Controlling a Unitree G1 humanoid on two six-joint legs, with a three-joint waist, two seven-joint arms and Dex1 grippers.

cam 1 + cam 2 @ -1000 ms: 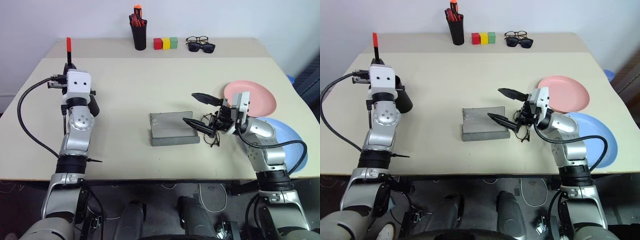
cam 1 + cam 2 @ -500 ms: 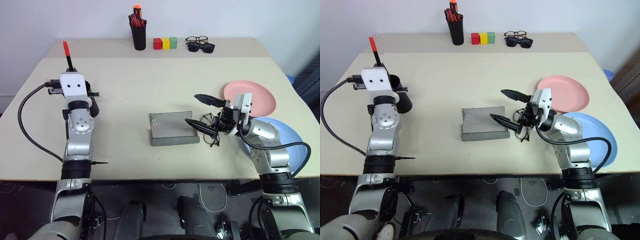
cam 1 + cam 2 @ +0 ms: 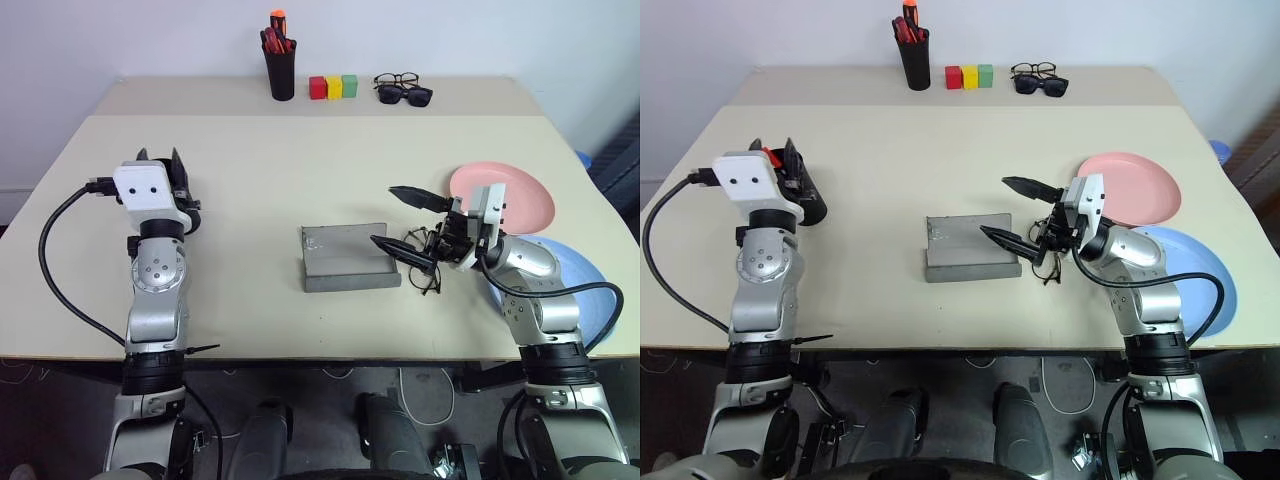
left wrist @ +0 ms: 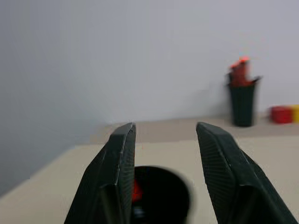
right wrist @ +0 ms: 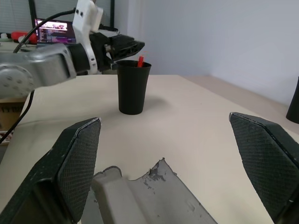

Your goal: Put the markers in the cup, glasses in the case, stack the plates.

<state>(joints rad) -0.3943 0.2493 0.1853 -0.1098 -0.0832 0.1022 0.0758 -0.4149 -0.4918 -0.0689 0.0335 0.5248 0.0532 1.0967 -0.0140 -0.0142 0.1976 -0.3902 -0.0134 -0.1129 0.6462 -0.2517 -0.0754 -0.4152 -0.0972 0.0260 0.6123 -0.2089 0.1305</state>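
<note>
- Now that the red-capped marker stands inside the black cup at the table's left side, one pen is home; a second ago the left tool held it upright above the rim.
- That tool, just released, hangs empty over the cup.
- The right tool waits, spread wide, beside the wire-frame glasses and the open grey case.
- Pink plate and blue plate lie unstacked.

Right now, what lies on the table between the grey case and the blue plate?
The glasses lie there, just beside the case, with the right gripper, jaws open, over them; the blue plate is further on. The left eye view shows it.
</note>
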